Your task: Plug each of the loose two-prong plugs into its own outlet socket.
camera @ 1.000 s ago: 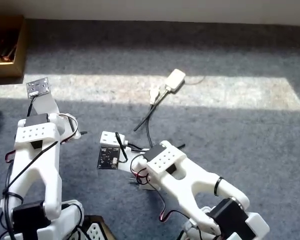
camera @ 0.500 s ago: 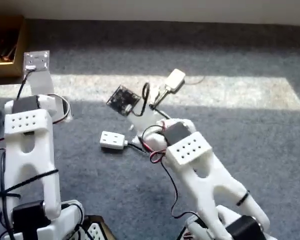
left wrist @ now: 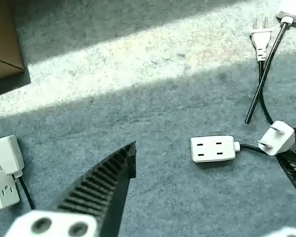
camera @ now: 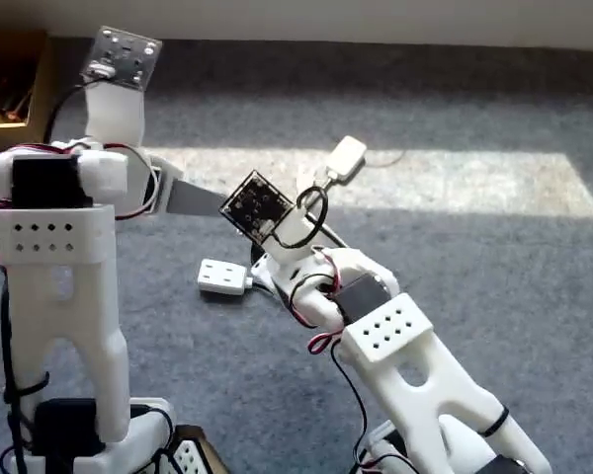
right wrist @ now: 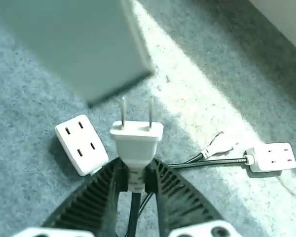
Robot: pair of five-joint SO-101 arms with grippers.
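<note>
My right gripper (right wrist: 137, 165) is shut on a white two-prong plug (right wrist: 136, 138), whose prongs point away over the carpet. Just beyond it lies a white outlet block (right wrist: 81, 144) (camera: 222, 277). In the left wrist view the same block (left wrist: 213, 148) lies flat, and the held plug (left wrist: 275, 139) hangs just to one side of it, joined to it by a black cord. A second loose plug (left wrist: 260, 37) (right wrist: 217, 144) lies on the sunlit strip near another outlet block (right wrist: 272, 156) (camera: 346, 158). My left gripper (left wrist: 206, 150) hangs open above the carpet with nothing in it.
A brown box (camera: 15, 94) stands at the far left. More white plugs and an adapter (left wrist: 2, 173) lie near the left arm. A black cord (left wrist: 259, 84) runs across the grey carpet. A pale part of the left arm (right wrist: 79, 44) hangs close over the held plug.
The right arm has swung from low beside the near outlet block up and farther out, carrying the plug. The left arm has risen and stretched toward the far side.
</note>
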